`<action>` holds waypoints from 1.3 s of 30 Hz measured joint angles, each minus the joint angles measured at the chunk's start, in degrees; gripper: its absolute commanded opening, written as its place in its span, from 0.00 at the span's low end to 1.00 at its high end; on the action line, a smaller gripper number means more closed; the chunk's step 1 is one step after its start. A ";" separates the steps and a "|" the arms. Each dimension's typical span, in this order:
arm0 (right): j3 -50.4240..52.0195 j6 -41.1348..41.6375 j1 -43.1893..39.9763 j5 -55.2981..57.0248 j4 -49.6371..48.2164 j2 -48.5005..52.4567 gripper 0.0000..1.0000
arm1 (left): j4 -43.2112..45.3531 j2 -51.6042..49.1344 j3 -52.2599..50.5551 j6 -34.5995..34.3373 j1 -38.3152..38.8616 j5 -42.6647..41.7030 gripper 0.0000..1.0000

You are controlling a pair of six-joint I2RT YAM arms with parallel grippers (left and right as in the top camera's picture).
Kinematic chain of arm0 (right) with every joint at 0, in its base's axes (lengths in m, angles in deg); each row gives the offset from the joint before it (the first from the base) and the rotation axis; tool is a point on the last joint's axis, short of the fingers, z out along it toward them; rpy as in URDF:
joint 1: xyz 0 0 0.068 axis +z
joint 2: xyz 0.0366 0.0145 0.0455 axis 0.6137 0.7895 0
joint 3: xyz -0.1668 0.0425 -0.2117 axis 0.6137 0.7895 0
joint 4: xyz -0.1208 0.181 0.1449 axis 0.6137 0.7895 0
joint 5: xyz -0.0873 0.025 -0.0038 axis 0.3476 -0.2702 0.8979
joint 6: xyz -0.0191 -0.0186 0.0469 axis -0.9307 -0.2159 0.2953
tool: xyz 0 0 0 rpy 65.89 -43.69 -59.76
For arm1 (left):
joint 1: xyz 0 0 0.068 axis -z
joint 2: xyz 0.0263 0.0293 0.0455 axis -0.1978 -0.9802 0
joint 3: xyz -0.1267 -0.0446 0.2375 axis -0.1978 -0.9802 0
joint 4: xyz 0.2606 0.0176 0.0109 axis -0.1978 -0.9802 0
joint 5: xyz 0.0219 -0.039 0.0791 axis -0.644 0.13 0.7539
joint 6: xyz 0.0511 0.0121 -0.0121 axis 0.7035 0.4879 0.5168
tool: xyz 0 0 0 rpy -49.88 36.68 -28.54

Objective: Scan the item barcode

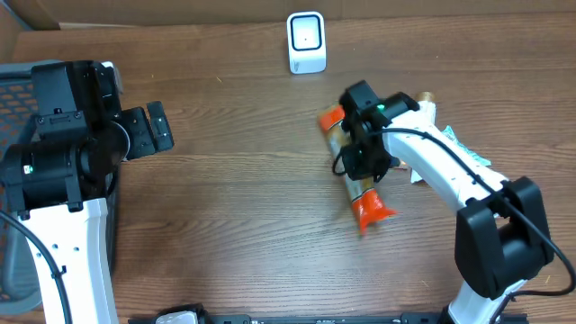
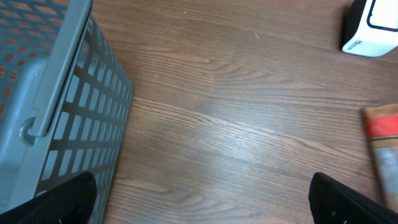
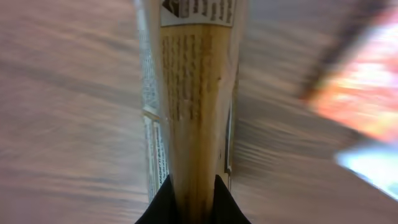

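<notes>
Right tool point(image 1: 364, 155): the packet point(image 1: 355, 188) is being pinched between its two dark fingertips, with the jaws closed narrowly on the packet's thin edge.
Left tool point(image 1: 151, 130): it is being held wide open and empty, over bare surface point(image 1: 243, 216) beside the grey basket point(image 1: 13, 99).
Packet position: it is being gripped near mid-length, right of centre over the surface. It lies below and to the right of the white scanner point(image 1: 306, 41) and well apart from it. It is being lifted clear.
Risk, slipping: a long packet is being held by a narrow pinch on what looks like smooth film. The overhanging ends could swing it round or pull it out during the carry.
Risk, failed read: no barcode is being shown clearly in any view. The wrong face could be presented to the scanner, or the code could be covered by the fingertips.
Risk, snagging: other packages point(image 1: 454, 144) are lying just beside the right arm and could be dragged along.
Packet look: it is long, narrow and flat, with a tan middle and orange ends. Small dark print and a pale printed panel are being shown in the right wrist view, too blurred to read.
</notes>
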 measured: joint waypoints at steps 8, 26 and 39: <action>-1.07 8.20 12.15 20.24 7.65 1.53 0.04 | -0.02 0.00 0.00 0.00 0.00 0.00 0.99; -3.87 10.49 30.14 17.57 6.75 12.07 0.65 | -0.02 0.00 0.00 0.00 0.00 0.00 1.00; -7.08 8.70 24.13 16.15 8.02 11.02 0.92 | -0.02 0.00 0.00 0.00 0.00 -0.02 1.00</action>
